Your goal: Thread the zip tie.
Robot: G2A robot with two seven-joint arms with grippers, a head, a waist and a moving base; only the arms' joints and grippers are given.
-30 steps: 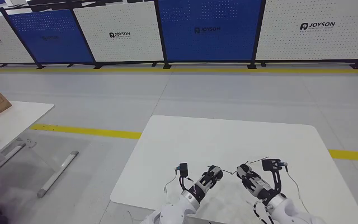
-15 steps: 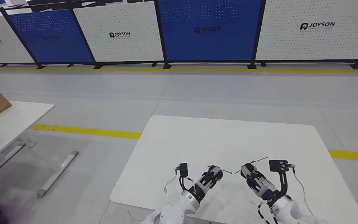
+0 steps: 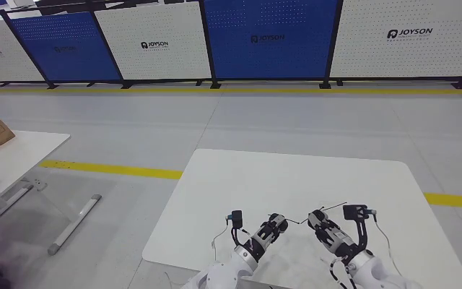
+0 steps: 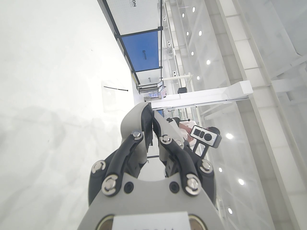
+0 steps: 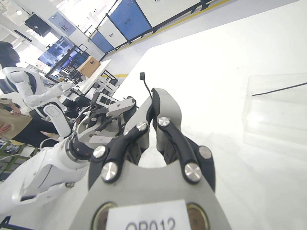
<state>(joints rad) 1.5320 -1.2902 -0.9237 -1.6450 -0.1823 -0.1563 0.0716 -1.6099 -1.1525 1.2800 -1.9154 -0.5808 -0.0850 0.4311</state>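
Note:
My right gripper is shut on a black zip tie. The tie's square head sticks out past the fingertips toward the left arm. In the top view both grippers sit close together near the white table's front edge, the left gripper beside the right gripper. A thin black strip runs from the left tip toward the right one. The left gripper has its pads pressed together; the strip between them is hidden in its own wrist view.
A second black zip tie lies in a clear plastic tray on the table beyond the right gripper; it also shows as a spare tie. The table's front edge is just behind both wrists.
The right gripper slid a little to the right, then came back slightly toward the left gripper. The left arm has stayed put.

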